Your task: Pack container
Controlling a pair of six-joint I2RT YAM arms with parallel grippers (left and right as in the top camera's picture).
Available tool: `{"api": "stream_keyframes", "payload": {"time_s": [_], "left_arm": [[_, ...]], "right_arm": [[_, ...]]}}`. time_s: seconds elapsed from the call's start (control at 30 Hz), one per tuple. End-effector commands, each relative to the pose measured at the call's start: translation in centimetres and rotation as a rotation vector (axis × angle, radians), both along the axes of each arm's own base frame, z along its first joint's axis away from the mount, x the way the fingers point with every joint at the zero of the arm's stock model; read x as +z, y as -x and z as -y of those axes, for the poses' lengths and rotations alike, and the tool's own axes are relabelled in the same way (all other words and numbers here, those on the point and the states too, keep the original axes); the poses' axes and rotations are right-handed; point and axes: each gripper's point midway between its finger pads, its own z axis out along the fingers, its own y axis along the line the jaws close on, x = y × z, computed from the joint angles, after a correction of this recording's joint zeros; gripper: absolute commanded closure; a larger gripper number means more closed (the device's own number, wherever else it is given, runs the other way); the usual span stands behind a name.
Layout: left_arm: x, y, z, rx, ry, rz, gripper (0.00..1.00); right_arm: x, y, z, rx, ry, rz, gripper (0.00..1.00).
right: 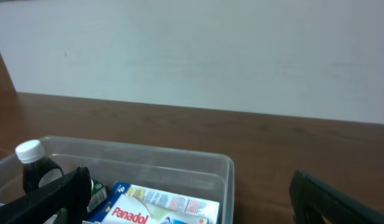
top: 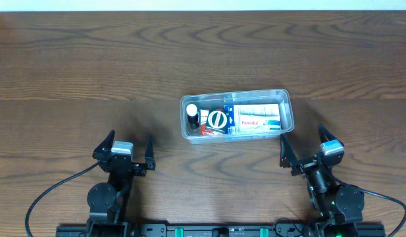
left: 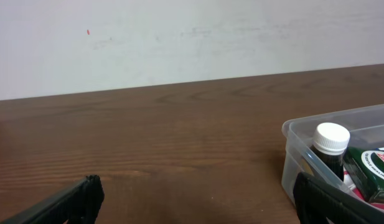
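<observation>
Ahead of the left hand (top: 130, 139) and the right hand (top: 303, 134), between them, the container (top: 287, 105) already holds a bottle (top: 191, 114), a tin (top: 217, 120) and a Panadol box (top: 256, 119). Both hands are wide and empty; packing seems finished.

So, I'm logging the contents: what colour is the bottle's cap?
The cap is white, clearest in the left wrist view.

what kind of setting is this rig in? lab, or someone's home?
Most likely a robotics lab or test bench: a wood-grain table against a plain white wall, left arm and right arm mounted at its near edge, and one staged container holding a Panadol box.
</observation>
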Motion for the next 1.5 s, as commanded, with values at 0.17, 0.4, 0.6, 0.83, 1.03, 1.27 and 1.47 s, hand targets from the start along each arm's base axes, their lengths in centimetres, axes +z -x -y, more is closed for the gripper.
{"api": "stream_keyframes", "payload": {"time_s": [0.17,0.4,0.6,0.83,1.03,1.27,1.47], "left_arm": [[-1.5,0.1,0.1,-0.007,-0.005,-0.046,0.02],[-1.5,0.1,0.1,-0.007,-0.005,-0.046,0.02],[-1.5,0.1,0.1,-0.007,-0.005,-0.046,0.02],[-1.5,0.1,0.1,-0.007,-0.005,-0.046,0.02],[-1.5,0.1,0.1,-0.007,-0.005,-0.046,0.02],[-1.5,0.1,0.1,-0.007,-0.005,-0.046,0.02],[-1.5,0.1,0.1,-0.007,-0.005,-0.046,0.02]], "right_arm": [[-2.7,0.1,0.7,-0.036,0.027,-0.099,0.01],[-2.5,0.1,0.8,-0.043,0.025,-0.090,0.01],[-2.5,0.1,0.8,-0.043,0.025,-0.089,0.01],[-2.5,0.1,0.8,-0.043,0.025,-0.090,0.01],[-2.5,0.1,0.8,-0.043,0.025,-0.090,0.01],[-2.5,0.1,0.8,-0.043,0.025,-0.090,0.01],[-2.5,0.1,0.8,-0.043,0.025,-0.090,0.01]]}}
